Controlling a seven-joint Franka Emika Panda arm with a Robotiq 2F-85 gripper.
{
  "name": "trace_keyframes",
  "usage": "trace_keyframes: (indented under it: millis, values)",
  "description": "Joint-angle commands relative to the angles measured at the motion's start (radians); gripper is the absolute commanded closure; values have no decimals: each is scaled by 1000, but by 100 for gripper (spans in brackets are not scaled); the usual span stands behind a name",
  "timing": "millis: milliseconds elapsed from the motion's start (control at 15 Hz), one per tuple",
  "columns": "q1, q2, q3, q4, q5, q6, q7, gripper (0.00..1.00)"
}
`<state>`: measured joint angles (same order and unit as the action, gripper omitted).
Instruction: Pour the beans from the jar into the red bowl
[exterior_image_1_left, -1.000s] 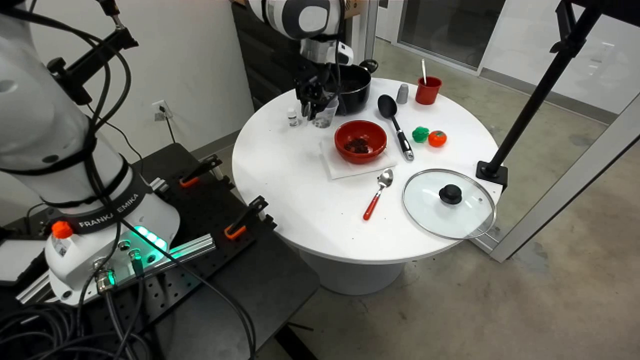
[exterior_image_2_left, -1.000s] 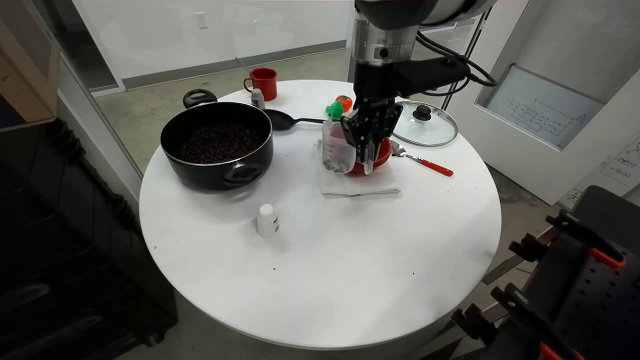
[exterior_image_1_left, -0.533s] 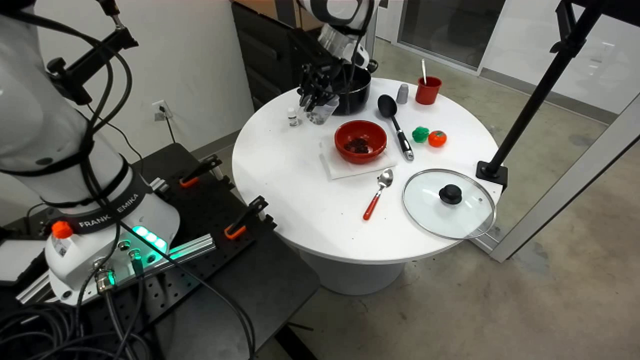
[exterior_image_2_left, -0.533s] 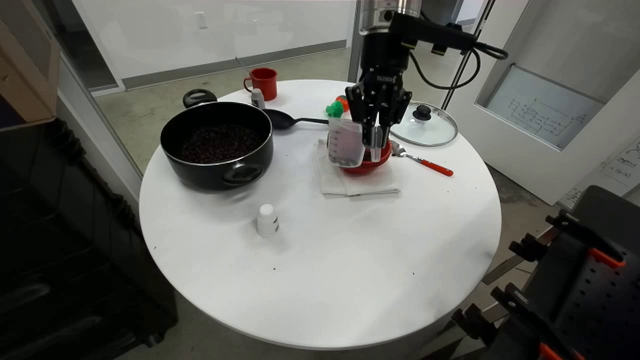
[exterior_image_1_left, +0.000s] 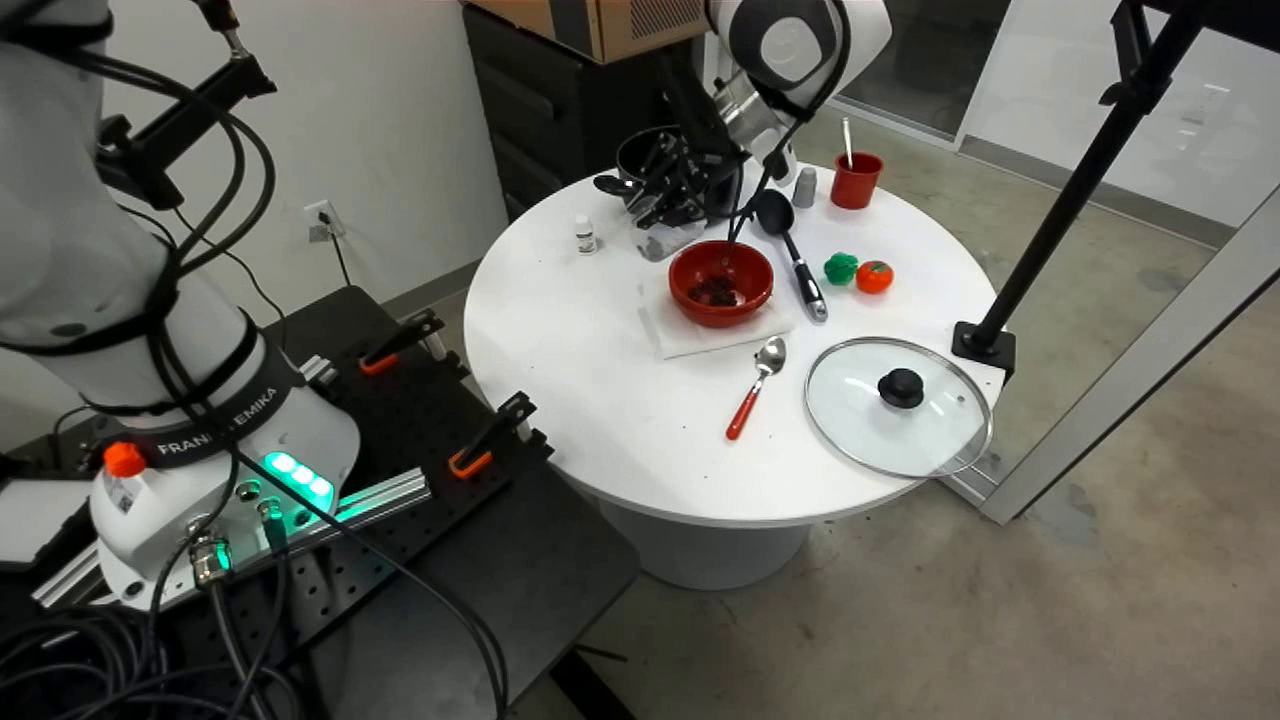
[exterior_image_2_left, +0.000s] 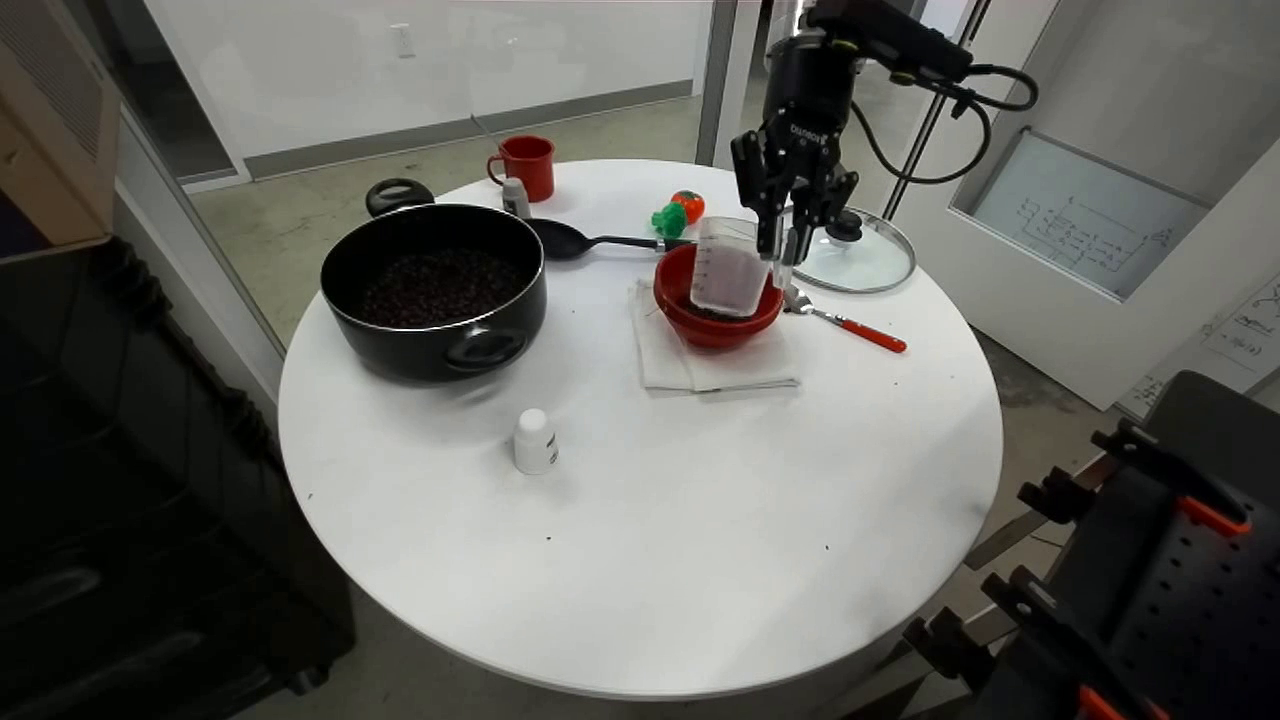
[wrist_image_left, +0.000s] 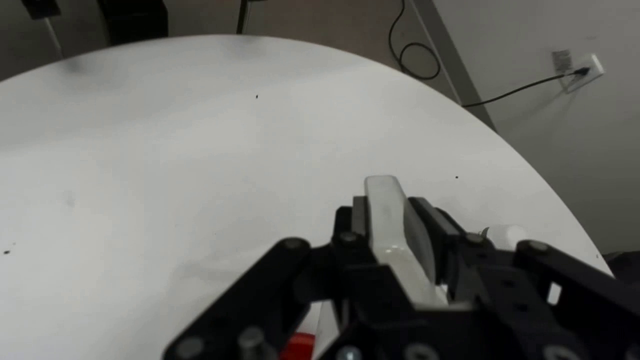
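My gripper is shut on the pale handle of the jar, a clear measuring cup; the wrist view shows both pads against it. In an exterior view the jar overlaps the red bowl. It tips well over onto its side in another exterior view, the jar being just beyond the bowl with some dark bits inside. Dark beans lie in the bowl. How many beans the jar holds I cannot tell. A red sliver of the bowl shows low in the wrist view.
A black pot of dark beans stands beside the bowl, which rests on a folded napkin. Around them are a black ladle, spoon, glass lid, white bottle, red cup, tomato and green broccoli.
My gripper has carried the jar across toward the bowl and turned it from near upright to steeply tilted. The bowl, pot and other things have stayed in place.
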<state>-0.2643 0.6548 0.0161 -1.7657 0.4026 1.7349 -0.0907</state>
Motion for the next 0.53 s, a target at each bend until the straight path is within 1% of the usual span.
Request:
trace_keyframes:
  millis: [0, 200, 267, 333, 467]
  values:
    - [-38, 124, 2, 168, 73, -201, -23, 94]
    - [-62, 195, -4, 260, 139, -309, 13, 94]
    - [-31, 129, -23, 163, 106, -231, -13, 94]
    - [-35, 143, -25, 178, 110, -237, -13, 74]
    - [-34, 146, -29, 176, 109, -236, -14, 74]
